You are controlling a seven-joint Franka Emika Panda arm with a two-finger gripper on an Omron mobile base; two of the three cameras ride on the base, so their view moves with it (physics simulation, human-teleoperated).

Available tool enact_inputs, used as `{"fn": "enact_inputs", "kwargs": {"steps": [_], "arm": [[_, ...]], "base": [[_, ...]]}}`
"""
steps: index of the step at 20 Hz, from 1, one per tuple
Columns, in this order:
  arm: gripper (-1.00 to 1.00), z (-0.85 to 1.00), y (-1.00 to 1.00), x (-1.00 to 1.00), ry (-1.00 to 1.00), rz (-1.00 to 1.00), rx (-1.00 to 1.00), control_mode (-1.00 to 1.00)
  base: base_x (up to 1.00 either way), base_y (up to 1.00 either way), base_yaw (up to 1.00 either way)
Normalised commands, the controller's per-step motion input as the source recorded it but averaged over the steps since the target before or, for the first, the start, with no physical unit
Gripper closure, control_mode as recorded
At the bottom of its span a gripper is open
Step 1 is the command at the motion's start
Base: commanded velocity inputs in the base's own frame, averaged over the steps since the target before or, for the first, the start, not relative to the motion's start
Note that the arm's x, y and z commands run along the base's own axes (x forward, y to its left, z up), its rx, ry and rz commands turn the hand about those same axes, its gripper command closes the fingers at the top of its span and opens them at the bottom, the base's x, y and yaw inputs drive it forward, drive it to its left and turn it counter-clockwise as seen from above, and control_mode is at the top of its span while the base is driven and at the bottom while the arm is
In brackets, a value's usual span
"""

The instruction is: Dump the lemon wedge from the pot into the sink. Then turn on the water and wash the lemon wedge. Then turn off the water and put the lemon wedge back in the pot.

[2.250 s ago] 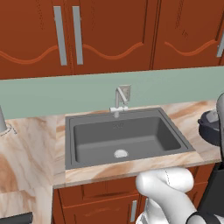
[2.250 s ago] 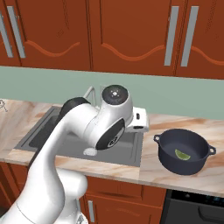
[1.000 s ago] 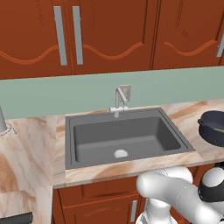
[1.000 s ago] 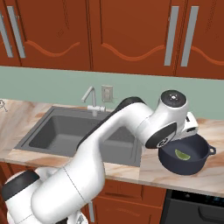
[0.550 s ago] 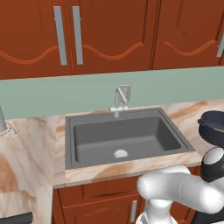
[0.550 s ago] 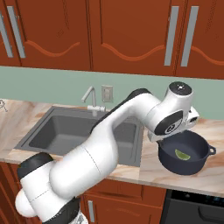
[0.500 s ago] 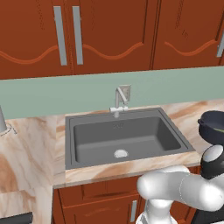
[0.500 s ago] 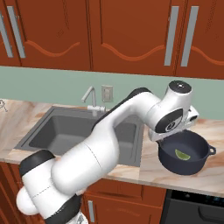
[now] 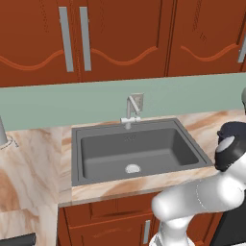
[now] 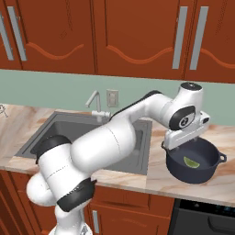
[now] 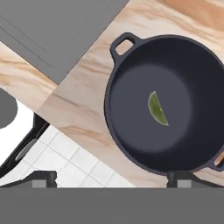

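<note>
The dark navy pot (image 10: 195, 160) stands on the marble counter just right of the sink (image 10: 69, 133). A small yellowish-green lemon wedge (image 10: 191, 162) lies on the pot's bottom. My gripper (image 10: 183, 142) hangs above the pot's left rim, apart from it. In the hand view I look straight down into the pot (image 11: 131, 57), with the lemon wedge (image 11: 157, 108) near its middle. My gripper (image 11: 111, 179) is open, its fingertips (image 11: 183, 177) wide apart with nothing between them. The left base view has the sink (image 9: 96, 163) in the middle and the pot (image 9: 233, 130) at the right edge.
A silver faucet (image 9: 130, 108) stands behind the basin, and a round drain (image 9: 132, 168) sits near its front. Wooden cabinets hang above the green backsplash. A stove front (image 10: 202, 220) lies below the pot's counter. The counter edge runs close beside the pot (image 11: 83, 131).
My arm has swung right from over the sink to above the pot. In the last half second it has clearly moved. Pot and lemon wedge have stayed put, and the jaws have stayed open.
</note>
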Motion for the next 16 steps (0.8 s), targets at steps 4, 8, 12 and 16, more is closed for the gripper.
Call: {"fn": "enact_inputs", "kwargs": {"steps": [4,8,12,16], "arm": [[-1.00,-0.07,-0.07,0.11,0.00,0.10,0.00,-1.00],[-1.00,-0.14,0.00,0.11,0.00,0.07,0.01,-1.00],[-1.00,-0.31,0.00,0.16,0.00,0.04,0.00,-1.00],[-1.00,-0.36,0.00,0.14,0.00,0.04,0.00,-1.00]], "base": [[0.00,0.00,0.00],[0.00,0.00,0.00],[0.00,0.00,0.00],[0.00,0.00,0.00]]}}
